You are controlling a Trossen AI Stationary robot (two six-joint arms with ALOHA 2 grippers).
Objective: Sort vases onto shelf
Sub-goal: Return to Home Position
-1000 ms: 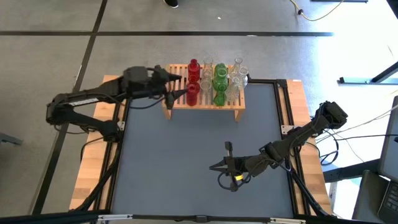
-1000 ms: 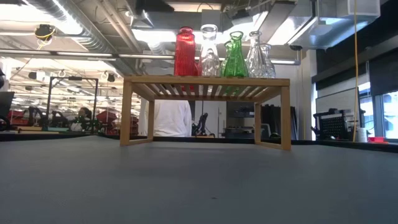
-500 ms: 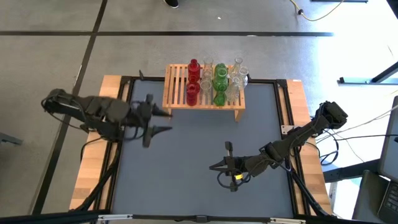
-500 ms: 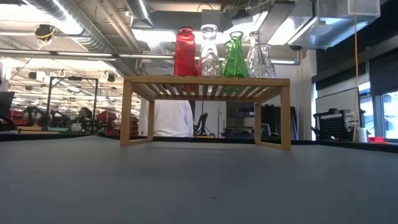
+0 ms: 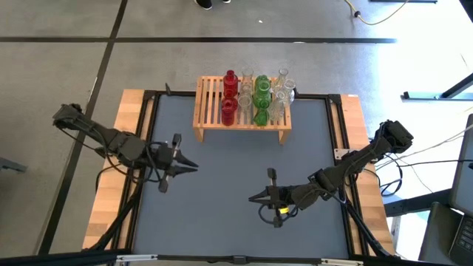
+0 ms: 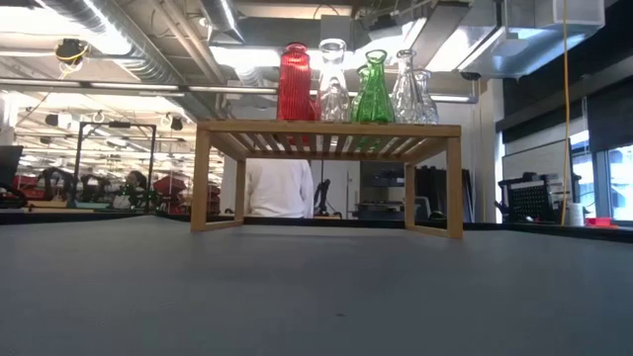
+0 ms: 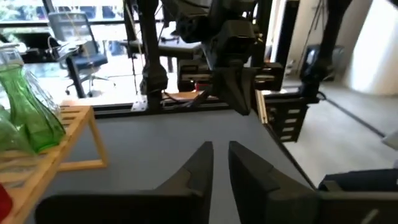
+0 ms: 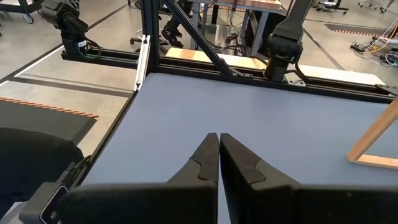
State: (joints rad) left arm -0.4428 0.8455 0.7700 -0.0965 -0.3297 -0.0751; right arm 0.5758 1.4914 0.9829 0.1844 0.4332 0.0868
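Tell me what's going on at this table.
The sorting looks finished. The vases, in red, clear and green, stand grouped on the wooden shelf at the far side of the table. Neither arm holds anything. The left gripper hangs over the table's left part, away from the shelf, with its fingers slightly apart. The right gripper sits shut, well above the right front.

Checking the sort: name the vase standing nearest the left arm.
The front red vase, nearest the open table; the others stand farther back or farther right.
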